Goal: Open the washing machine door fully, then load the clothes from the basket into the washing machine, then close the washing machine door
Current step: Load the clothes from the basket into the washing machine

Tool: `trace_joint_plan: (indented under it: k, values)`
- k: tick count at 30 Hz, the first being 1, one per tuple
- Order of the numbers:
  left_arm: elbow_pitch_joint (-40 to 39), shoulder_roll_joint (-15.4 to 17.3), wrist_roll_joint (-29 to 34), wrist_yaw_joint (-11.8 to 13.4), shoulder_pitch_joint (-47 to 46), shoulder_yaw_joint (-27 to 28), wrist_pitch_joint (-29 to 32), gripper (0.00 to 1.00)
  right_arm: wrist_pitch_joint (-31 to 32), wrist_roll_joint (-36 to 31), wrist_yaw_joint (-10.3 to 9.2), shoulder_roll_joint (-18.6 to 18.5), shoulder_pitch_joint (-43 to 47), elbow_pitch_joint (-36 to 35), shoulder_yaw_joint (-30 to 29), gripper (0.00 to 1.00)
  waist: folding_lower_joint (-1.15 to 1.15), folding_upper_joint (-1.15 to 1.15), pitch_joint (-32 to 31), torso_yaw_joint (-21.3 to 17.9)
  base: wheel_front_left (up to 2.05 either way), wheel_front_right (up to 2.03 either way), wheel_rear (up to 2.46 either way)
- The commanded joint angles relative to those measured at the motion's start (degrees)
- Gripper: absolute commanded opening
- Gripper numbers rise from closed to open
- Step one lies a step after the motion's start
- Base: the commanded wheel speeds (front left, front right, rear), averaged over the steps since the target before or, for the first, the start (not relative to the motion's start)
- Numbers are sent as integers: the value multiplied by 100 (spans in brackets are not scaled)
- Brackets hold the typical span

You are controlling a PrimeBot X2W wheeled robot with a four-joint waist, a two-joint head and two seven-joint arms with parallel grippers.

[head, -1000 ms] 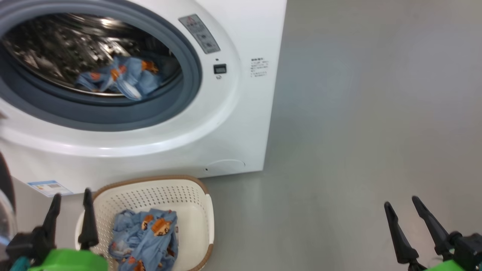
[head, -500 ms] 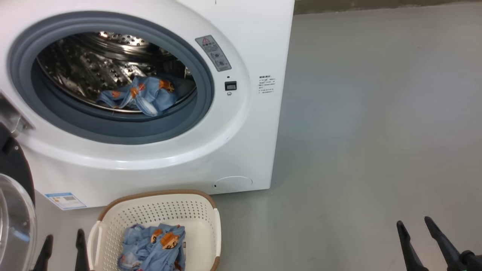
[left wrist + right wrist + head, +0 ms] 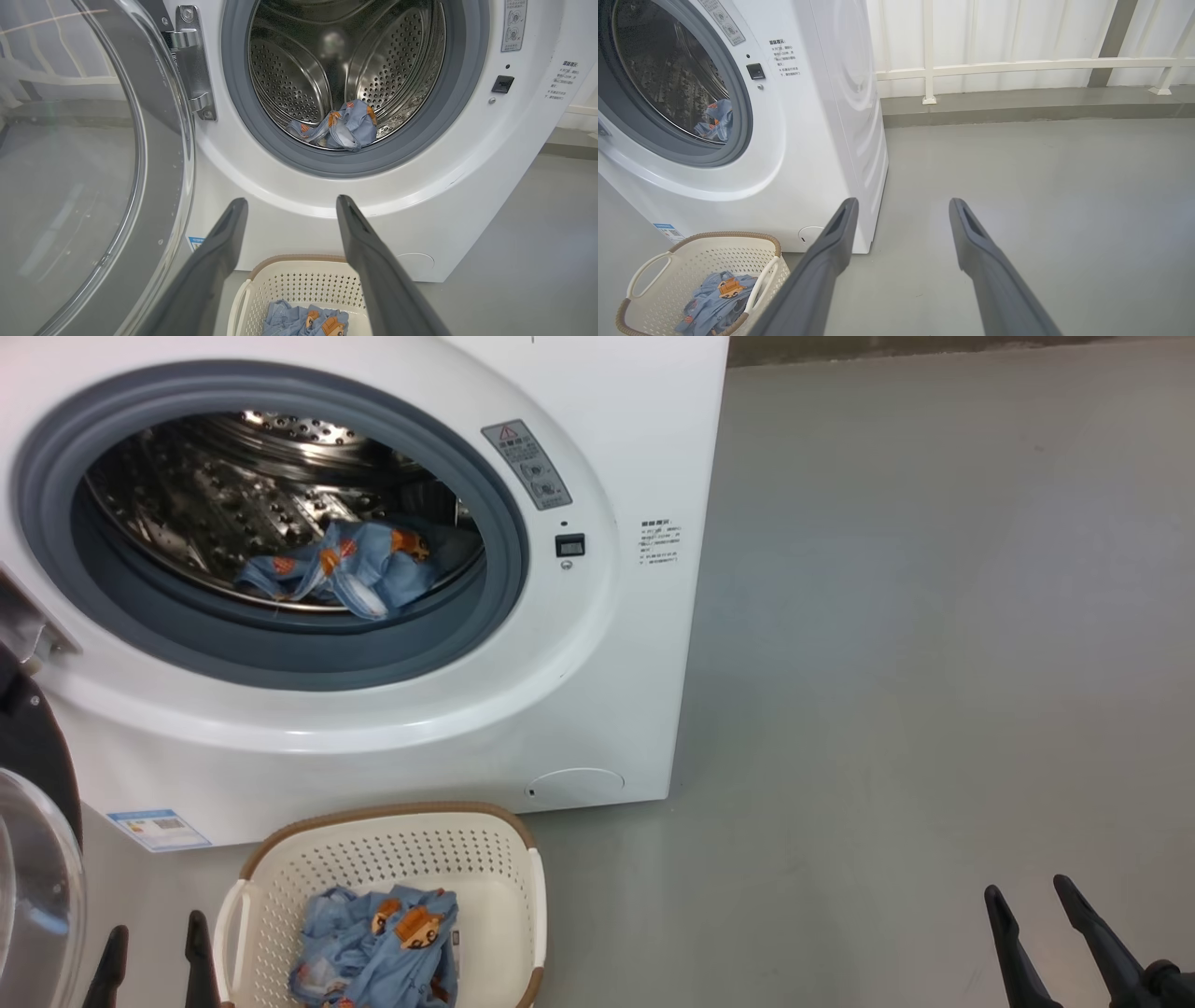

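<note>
Grey floor [image 3: 887, 663] scene static; camera shift only. We found left gripper [image 3: 156, 927], right gripper [image 3: 1028, 888] spread, empty; clothes [image 3: 383, 952] remained in near basket [image 3: 373, 814], loading unfinished.

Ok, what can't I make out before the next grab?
- Head view: basket floor, covered by the blue clothes and cut by the bottom edge; anything beneath is hidden.
- Head view: washing machine door, cut off by the left edge.
- Every view: warning sticker print, too small.
</note>
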Motion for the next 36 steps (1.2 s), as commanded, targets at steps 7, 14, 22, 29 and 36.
trace_joint_plan:
  k: [7,14,22,29,36]
  values:
    - [-50,43,38,-18,-228,69,-32,100,-27,-33,8,-96,-262,-171,117,100,0,0,205,-10,0,0,0]
    - [242,-16,3,-18,-389,-110,-32,100,-27,-52,8,-51,-419,-168,173,100,0,0,362,-8,0,0,0]
    - [923,-27,-65,-18,-876,-407,-32,100,-27,-110,8,73,-682,-210,209,100,0,0,771,-1,0,0,0]
    - [1920,130,-162,-18,-1460,-782,-32,100,-27,-167,8,188,-1007,-221,356,100,0,0,1207,-90,0,0,0]
    - [3041,305,-309,-18,-2203,-1234,-32,100,-27,-213,8,313,-1317,-232,475,100,0,0,1693,-203,0,0,0]
